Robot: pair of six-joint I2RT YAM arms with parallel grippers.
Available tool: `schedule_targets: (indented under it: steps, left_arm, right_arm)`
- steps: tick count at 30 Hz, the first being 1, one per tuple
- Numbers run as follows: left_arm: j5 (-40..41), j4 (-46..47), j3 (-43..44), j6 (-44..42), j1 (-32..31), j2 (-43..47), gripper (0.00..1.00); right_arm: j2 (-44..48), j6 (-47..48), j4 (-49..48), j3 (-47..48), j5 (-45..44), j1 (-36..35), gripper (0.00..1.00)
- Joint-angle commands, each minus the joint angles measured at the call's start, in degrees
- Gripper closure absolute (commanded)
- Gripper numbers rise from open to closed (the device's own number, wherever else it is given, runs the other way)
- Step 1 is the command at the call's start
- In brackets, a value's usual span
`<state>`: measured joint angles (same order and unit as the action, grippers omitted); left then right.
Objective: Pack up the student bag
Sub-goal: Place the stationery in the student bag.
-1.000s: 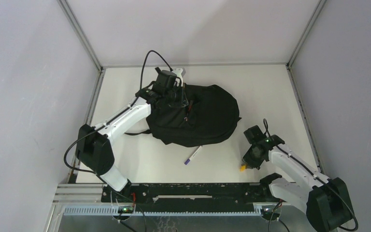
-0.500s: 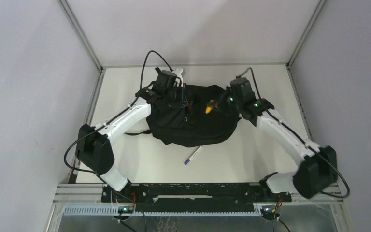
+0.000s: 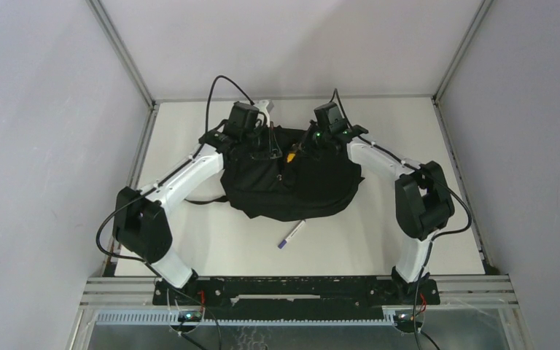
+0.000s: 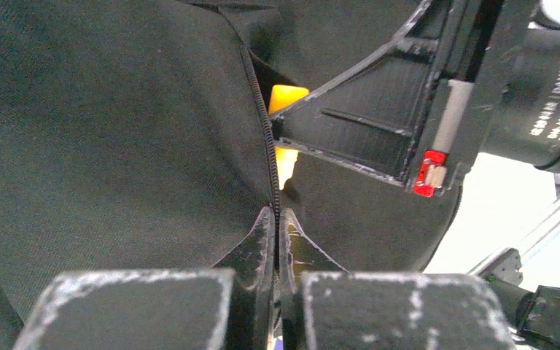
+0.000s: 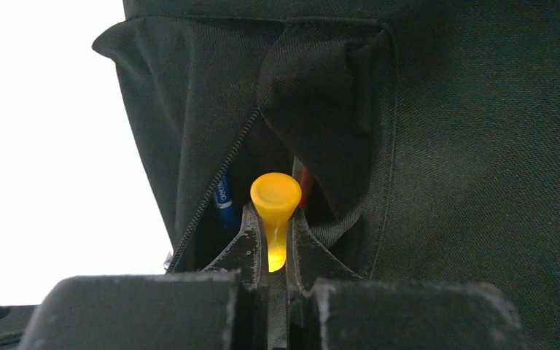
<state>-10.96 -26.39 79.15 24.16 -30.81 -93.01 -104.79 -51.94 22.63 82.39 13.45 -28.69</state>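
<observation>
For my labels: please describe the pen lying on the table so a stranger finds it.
Find the black backpack on the white table. Just below it in the top view lies a slim white pen, purple-tipped. Only it lies loose on the table.

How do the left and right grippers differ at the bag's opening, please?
The left gripper pinches the zip edge of the student bag; the right gripper grips a yellow item. The left gripper reaches from the left, the right gripper from the right. Both are shut at the opening.
</observation>
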Motion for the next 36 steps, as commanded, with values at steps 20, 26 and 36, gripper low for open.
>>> schedule_targets:
  steps: [20,26,36]
  left_arm:
    - [-4.5,3.7,-0.9,2.7,2.8,0.6,1.0]
    - [-3.7,3.7,-1.7,2.0,2.9,1.0,1.0]
    - [-5.2,4.2,-0.9,2.2,2.9,-0.3,1.0]
  right_arm:
    - [1.5,6.7,2.1,7.3,4.0,-1.2,0.38]
    - [19.1,10.5,7.2,-7.3,-7.0,6.2,0.4]
    - [41.4,7.4,28.5,-26.2,-31.6,33.4,0.37]
